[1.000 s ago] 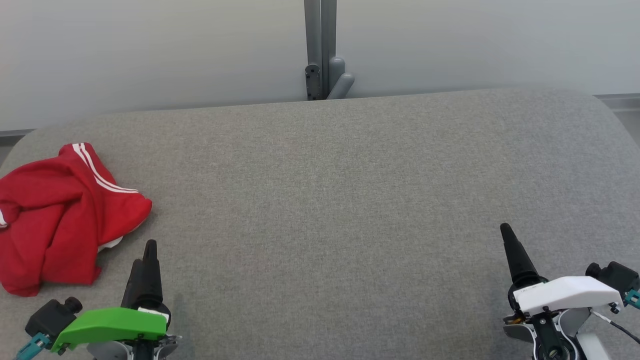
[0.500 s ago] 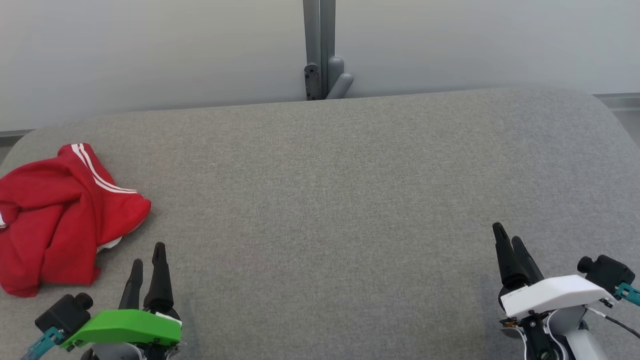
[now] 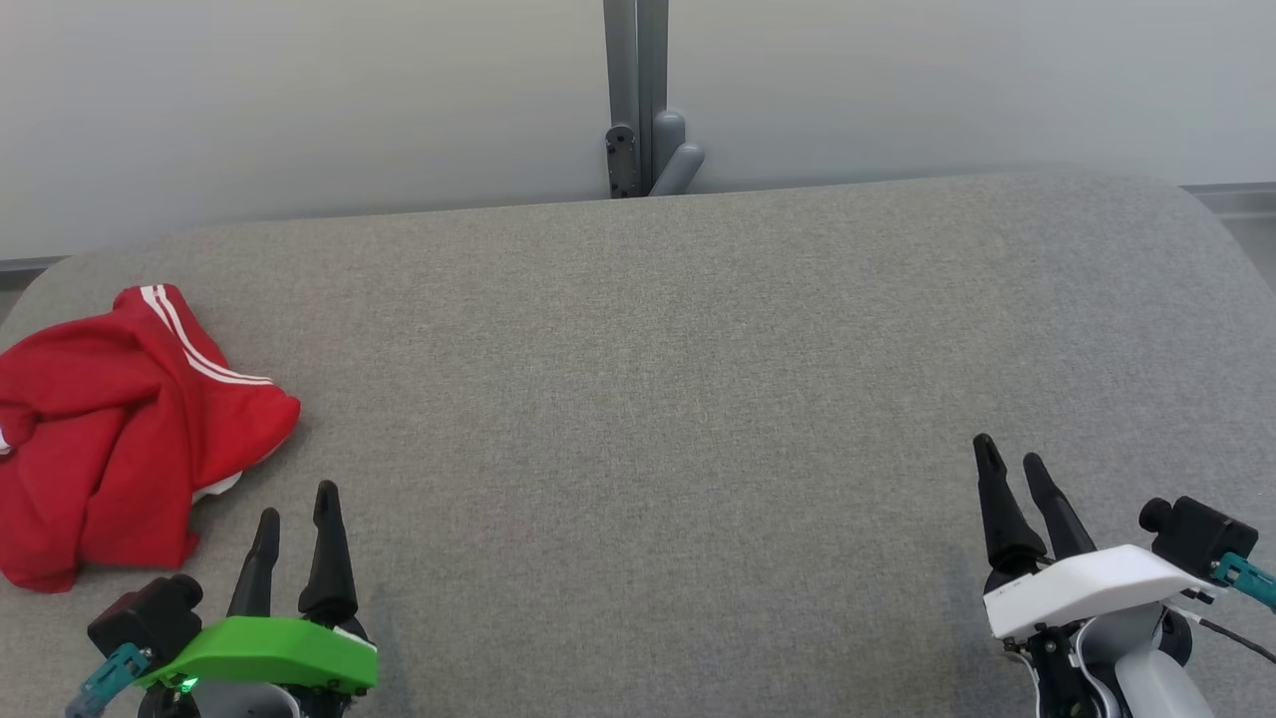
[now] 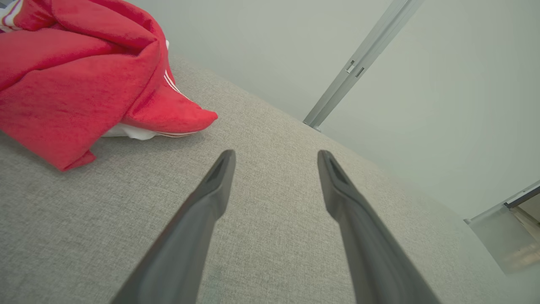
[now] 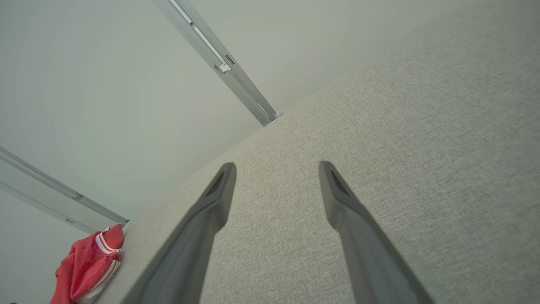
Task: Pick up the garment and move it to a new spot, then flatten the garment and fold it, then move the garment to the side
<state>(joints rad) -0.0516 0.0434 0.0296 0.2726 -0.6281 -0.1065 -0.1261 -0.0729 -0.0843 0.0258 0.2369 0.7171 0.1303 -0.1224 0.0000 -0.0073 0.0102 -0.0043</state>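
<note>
A crumpled red garment with white stripes lies at the far left of the grey worktop, the left hand near it, fingers spread and empty, the right hand well apart, likewise spread and empty.

No readable text, label, brand name, number or sign appears anywhere; the crumpled red fabric garment carries plain white stripes, no lettering.

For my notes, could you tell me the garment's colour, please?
The garment is red with white stripes; head view.
</note>
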